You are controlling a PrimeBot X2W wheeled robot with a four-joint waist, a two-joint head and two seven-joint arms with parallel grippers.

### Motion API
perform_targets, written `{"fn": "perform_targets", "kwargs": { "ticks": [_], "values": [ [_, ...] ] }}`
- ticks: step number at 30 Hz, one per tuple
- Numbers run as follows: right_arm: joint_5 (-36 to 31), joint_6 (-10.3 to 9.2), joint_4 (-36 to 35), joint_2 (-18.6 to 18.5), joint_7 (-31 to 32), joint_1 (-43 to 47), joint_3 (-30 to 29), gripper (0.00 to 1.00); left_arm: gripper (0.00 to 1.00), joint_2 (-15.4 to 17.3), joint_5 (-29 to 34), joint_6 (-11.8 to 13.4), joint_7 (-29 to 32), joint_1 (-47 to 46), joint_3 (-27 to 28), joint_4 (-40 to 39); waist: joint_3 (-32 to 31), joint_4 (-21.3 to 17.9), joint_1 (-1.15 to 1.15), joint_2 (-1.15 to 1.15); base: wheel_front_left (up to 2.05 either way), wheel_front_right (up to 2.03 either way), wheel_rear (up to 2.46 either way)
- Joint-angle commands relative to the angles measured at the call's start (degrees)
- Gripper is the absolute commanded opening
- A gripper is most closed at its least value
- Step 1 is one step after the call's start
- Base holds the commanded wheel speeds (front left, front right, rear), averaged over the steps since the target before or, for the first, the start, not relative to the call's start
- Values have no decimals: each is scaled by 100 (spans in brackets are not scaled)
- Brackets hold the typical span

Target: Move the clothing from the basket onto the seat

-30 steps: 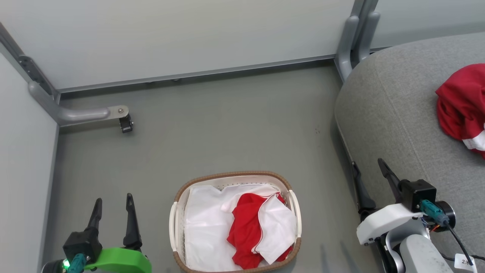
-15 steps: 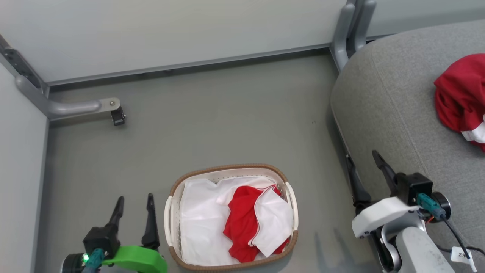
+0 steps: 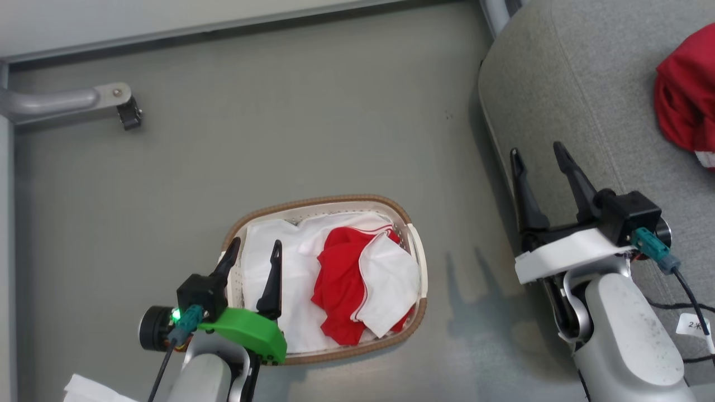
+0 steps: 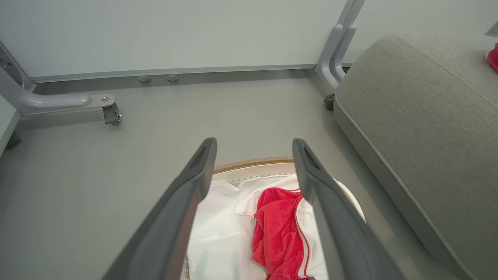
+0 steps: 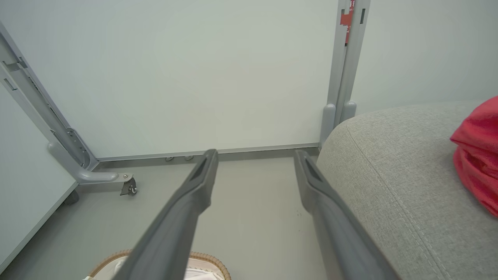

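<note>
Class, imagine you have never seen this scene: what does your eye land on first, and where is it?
The red-and-white garment in the basket, bottom centre of the head view, strikes first. More red clothing lies on the grey seat at the far right. The left gripper, open, hangs over the basket's left side; the right gripper, open, is by the seat's near edge.
</note>
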Motion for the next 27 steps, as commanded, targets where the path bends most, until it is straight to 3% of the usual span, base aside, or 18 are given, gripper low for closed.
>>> {"fn": "perform_targets", "kwargs": {
  "ticks": [1, 17, 27],
  "values": [
    [22, -7, -68, -22, -27, -133, 10, 100, 100, 23, -73, -25, -2, -201, -34, 92, 572, -205, 0, 0, 0, 0, 0],
    [199, -7, -851, -19, -27, -1043, 119, 100, 100, 29, -591, -182, -2, -1991, -936, 1785, 2069, -570, 0, 0, 0, 0, 0],
    [222, -7, -1138, -18, -27, -1389, 227, 100, 100, 30, -1510, -247, 141, -3120, -2217, 2873, 2790, -729, 0, 0, 0, 0, 0]
  ]
}}
